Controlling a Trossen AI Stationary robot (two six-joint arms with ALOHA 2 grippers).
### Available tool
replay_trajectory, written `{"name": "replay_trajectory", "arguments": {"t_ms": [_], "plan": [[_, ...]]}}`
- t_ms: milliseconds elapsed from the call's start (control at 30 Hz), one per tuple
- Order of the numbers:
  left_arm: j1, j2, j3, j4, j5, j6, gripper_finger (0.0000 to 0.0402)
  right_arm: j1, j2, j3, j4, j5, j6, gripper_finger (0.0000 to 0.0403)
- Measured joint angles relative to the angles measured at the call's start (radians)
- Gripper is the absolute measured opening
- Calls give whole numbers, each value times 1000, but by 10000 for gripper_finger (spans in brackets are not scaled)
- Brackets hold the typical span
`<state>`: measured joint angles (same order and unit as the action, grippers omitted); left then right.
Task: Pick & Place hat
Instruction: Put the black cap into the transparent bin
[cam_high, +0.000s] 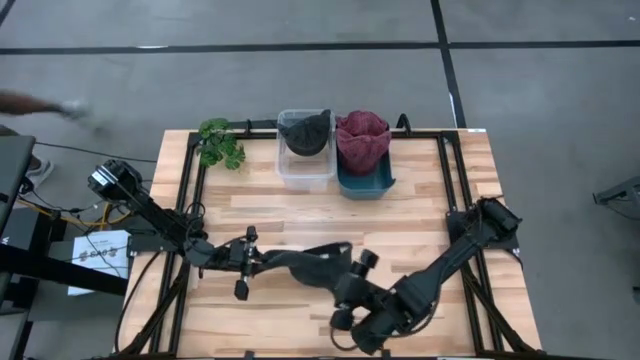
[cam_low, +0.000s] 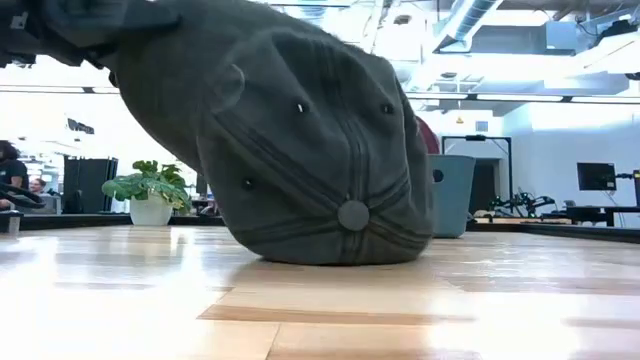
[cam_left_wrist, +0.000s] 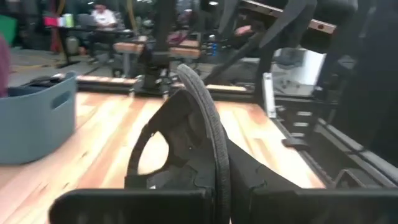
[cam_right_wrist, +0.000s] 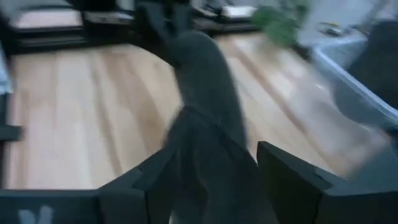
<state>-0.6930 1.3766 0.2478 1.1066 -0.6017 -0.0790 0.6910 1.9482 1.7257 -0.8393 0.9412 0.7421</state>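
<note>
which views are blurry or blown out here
Right wrist view: smeared by motion, the dark hat and the bin beyond it soft. Low view: bright, washed-out background behind the hat. Left wrist view: near brim slightly soft. High view: mostly sharp.

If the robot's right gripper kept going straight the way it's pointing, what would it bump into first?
Most likely the dark grey hat. The right gripper has open fingers either side of the hat's cloth, which stretches straight ahead toward the left gripper. Depth beyond that is unclear.
</note>
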Motion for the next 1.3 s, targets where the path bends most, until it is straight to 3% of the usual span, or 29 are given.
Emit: {"name": "replay_trajectory", "arguments": {"t_ms": [133,267,433,567,633,733,767,833,1000,1167,1300], "plan": [[-2,0,0,-11,-46,-13,13,38,-1,-3,-194,74,289,198],[-14,0,0,18,-43,-8,13,78,19,-48,-312,126,565,152],[-12,0,0,47,-38,-7,13,124,20,-190,-264,188,792,67],[61,0,28,46,-33,49,13,154,20,-281,-249,235,976,10],[120,0,51,46,35,65,13,164,21,-302,-271,252,1045,9],[188,0,69,27,264,55,13,163,20,-308,-305,266,1134,17],[196,0,68,6,338,41,13,157,20,-309,-309,265,1153,17],[190,1,66,-65,391,34,13,142,20,-309,-306,264,1169,15],[183,0,66,-61,312,62,12,92,20,-309,-306,219,1165,3],[182,0,66,-66,318,74,14,33,20,-309,-292,160,1138,1],[182,0,66,-67,318,74,14,6,20,-309,-209,187,1045,1]]}}
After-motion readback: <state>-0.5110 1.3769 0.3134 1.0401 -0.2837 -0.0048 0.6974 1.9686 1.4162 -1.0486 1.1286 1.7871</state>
